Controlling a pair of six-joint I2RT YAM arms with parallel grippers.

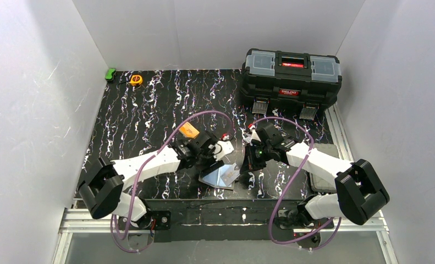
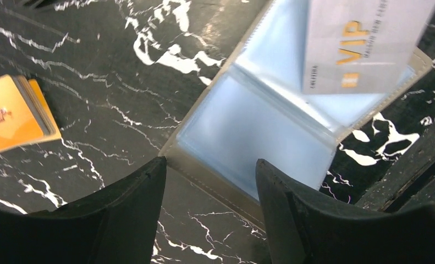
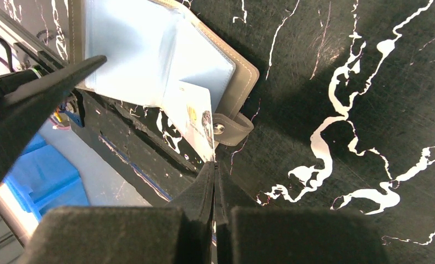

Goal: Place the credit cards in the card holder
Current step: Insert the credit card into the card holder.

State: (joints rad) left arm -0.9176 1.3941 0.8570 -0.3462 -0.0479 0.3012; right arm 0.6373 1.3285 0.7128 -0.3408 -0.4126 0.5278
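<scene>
The card holder [image 2: 248, 137] lay open on the desk [image 2: 94, 55], close to its near edge, with the clear pockets turned up so that a card could slide in. The right fingers [image 3: 214, 184] were pressed together on the lower corner of one pale credit card [image 3: 196, 118]. They held it tilted, with its far end over the pockets, beside the snap tab [image 3: 229, 129]. Such a grip at the corner probably left most of the card free to enter a pocket. Whether it was already inside one could not be told. The left fingers [image 2: 146, 192] stood wide apart just over the holder's left border and held nothing. They seemed placed there to steady the holder. An orange stack [image 2: 11, 113] lay apart from the holder.
</scene>
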